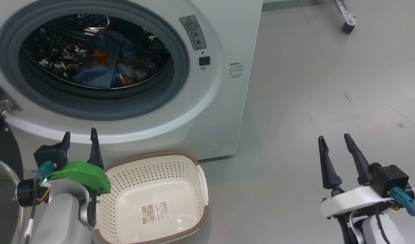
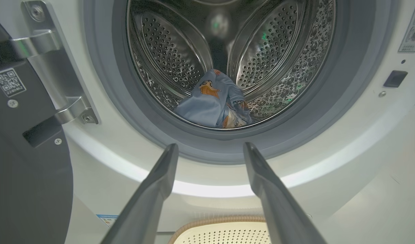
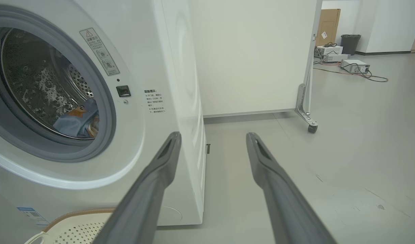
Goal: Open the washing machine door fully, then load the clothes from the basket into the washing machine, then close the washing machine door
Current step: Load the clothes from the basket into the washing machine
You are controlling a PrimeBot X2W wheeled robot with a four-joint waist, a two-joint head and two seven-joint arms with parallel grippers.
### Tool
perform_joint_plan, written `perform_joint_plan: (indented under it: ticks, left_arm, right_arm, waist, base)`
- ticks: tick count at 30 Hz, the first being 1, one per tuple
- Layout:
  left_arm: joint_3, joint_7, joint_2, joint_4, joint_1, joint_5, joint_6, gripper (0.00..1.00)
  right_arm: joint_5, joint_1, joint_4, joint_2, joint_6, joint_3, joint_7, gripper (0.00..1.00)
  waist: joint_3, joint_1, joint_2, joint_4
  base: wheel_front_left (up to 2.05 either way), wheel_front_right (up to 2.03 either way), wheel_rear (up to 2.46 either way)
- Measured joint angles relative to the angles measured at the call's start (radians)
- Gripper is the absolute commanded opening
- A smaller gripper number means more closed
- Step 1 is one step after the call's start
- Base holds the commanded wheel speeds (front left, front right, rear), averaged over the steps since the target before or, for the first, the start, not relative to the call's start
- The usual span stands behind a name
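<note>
So the washing machine (image 1: 228, 84) takes up the top left of the head view, white body, grey rubber ring round the mouth. The washing machine door (image 2: 24, 169) is swung wide open to the robot's left on its metal hinge (image 2: 55, 78), and its dark rim sits at the left edge of the left wrist view. Grey floor (image 1: 312, 84) everywhere else.

The basket (image 1: 153, 200) is on the floor right in front of the machine, just below the mouth. You can see its bare bottom with the label sticker (image 1: 155, 210).

The clothes (image 1: 105, 64) are inside the drum, a light-blue bundle with orange-brown figures lying at the bottom towards the back.

The left pincer (image 1: 80, 133) hangs beside the basket's left rim, fingers spread apart, nothing between them. It points at the mouth of the machine, so the clothes sit up ahead and well apart from the tips, dead centre between the two fingers in the left wrist view.

The right pincer (image 1: 334, 137) is way off to the right over bare floor, also spread and holding nothing. It's well apart from basket and machine, with the clothes far off to its left.
</note>
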Motion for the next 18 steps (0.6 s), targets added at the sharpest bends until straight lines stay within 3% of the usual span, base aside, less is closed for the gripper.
perform_joint_plan:
  ticks: [18]
  left_arm:
    - [0.034,-0.003,-0.002,-0.247,0.293,0.008,0.007,1.0]
  right_arm:
    - [-0.016,0.058,0.001,-0.004,0.009,-0.015,0.0,1.0]
  waist:
    - [-0.101,0.0,0.0,0.052]
  base:
    - [0.0,0.0,0.0]
